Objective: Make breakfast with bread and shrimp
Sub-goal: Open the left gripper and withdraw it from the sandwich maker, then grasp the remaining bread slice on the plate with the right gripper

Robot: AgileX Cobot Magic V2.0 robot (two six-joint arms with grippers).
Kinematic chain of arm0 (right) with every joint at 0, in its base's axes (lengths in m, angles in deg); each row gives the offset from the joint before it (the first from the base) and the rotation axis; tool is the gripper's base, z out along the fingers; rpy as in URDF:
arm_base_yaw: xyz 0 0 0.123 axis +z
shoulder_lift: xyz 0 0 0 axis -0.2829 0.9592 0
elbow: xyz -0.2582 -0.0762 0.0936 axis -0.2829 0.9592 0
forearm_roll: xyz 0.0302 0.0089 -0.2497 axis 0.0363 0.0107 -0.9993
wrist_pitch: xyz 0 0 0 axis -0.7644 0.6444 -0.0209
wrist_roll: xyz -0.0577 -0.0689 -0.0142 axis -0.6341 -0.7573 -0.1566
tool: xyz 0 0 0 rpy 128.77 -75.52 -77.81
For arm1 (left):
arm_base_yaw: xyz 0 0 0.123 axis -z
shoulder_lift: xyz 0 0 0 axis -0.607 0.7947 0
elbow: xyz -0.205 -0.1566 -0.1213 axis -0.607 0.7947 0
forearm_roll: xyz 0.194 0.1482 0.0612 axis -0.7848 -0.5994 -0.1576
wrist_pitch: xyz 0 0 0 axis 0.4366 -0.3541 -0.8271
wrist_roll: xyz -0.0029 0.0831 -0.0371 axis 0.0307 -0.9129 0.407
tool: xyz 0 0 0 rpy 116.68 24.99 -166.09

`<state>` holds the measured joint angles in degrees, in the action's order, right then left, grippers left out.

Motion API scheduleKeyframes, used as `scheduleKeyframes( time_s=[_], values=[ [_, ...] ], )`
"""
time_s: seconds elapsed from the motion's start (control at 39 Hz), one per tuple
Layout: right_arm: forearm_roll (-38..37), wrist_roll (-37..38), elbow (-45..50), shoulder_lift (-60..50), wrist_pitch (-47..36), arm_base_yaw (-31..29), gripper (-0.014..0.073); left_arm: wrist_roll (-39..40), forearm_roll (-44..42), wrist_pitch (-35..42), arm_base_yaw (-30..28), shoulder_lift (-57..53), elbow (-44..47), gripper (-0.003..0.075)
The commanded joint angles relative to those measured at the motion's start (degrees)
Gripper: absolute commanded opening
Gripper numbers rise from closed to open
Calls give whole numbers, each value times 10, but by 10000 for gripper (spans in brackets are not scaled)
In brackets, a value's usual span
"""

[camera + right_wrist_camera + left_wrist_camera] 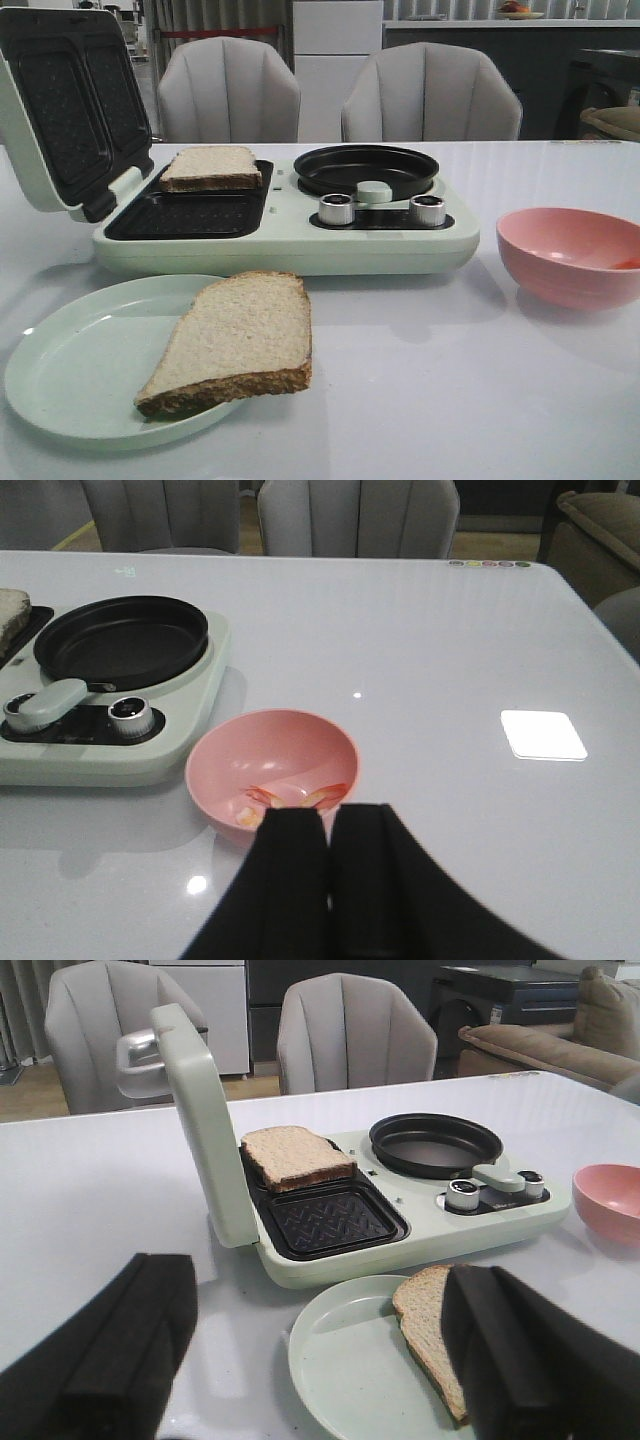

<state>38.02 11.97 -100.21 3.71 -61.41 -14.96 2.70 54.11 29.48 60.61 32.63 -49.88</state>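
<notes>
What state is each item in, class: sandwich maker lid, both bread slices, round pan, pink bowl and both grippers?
Lid: open, upright.
Bread slice on grill: in the rear tray.
Bread slice on plate: overhanging the rim.
Round pan: empty.
Pink bowl: holds shrimp.
Left gripper: open.
Right gripper: shut, empty.

Each tool (320, 1360) (330, 880) has thick matte black fingers (padded, blunt-edged).
</notes>
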Motion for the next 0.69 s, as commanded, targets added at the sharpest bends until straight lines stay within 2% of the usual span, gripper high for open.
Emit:
scheduleKeyframes(
  time_s=[0.0,0.13,0.2,0.41,0.67],
  values=[
    [20,-2,-23,20,-41,1,233,6,4,49,-1,-7,-14,566],
    [23,-2,-40,43,-41,16,434,6,4,49,-1,-7,-14,566],
    [23,-2,-60,66,-38,31,503,6,4,49,-1,-7,-14,566],
    [61,-2,-133,174,21,76,512,6,4,49,-1,-7,-14,566],
    [189,-3,-225,377,89,121,512,6,4,49,-1,-7,-14,566]
  ],
)
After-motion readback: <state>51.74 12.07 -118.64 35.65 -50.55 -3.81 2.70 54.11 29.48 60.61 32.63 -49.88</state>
